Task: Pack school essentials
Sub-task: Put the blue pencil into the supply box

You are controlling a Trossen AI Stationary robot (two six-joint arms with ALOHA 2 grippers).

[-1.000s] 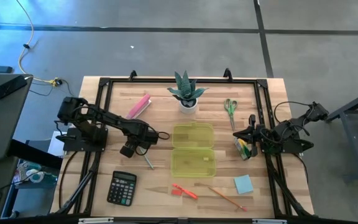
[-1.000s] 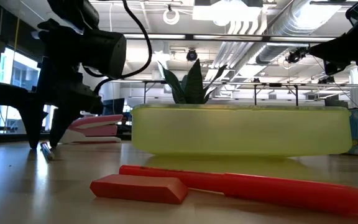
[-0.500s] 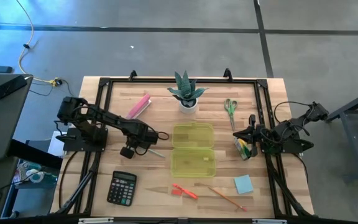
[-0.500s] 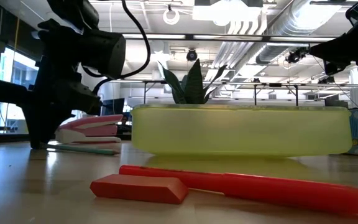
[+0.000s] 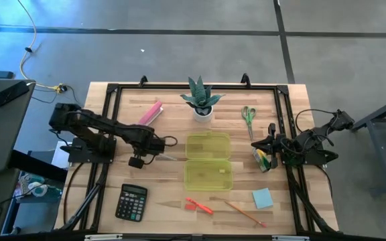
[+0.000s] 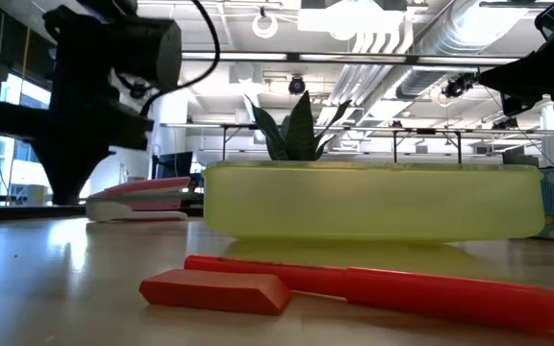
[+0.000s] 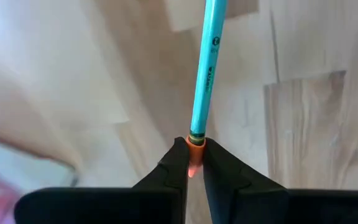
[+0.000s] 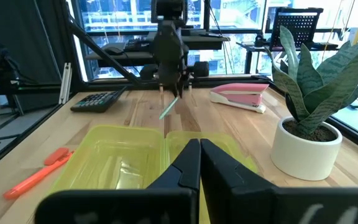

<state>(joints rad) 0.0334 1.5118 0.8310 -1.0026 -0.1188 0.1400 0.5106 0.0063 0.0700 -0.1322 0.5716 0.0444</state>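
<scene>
My left gripper (image 5: 139, 159) hangs fingers-down left of the open yellow-green case (image 5: 208, 161), shut on a teal-green pencil (image 7: 205, 68). The right wrist view shows that pencil (image 8: 168, 109) slanting down from the gripper (image 8: 169, 87). My right gripper (image 8: 199, 163) is shut and empty, level at the table's right edge (image 5: 256, 143), above a small green-and-yellow block (image 5: 263, 161). Lying flat on the table are green-handled scissors (image 5: 248, 119), an orange pencil (image 5: 245, 214), a red-orange pen-like tool (image 5: 198, 205) and a light-blue note pad (image 5: 263, 198). My left gripper pinches the pencil's orange eraser end (image 7: 194, 147) between its two fingertips, coming from above with the fingers pointing down. The pencil sticks out toward the case and slants downward (image 8: 164, 114). I cannot tell whether its tip touches the table.
A black calculator (image 5: 131, 202) lies near the front left. A pink oblong bar (image 5: 150, 113) and a potted plant (image 5: 202, 100) stand at the back. A black frame rail (image 5: 109, 127) borders the table.
My left gripper has shut on the pencil's eraser end and risen. The pencil has swung from pointing toward the near edge to pointing toward the case, and its held end has come up off the table.
</scene>
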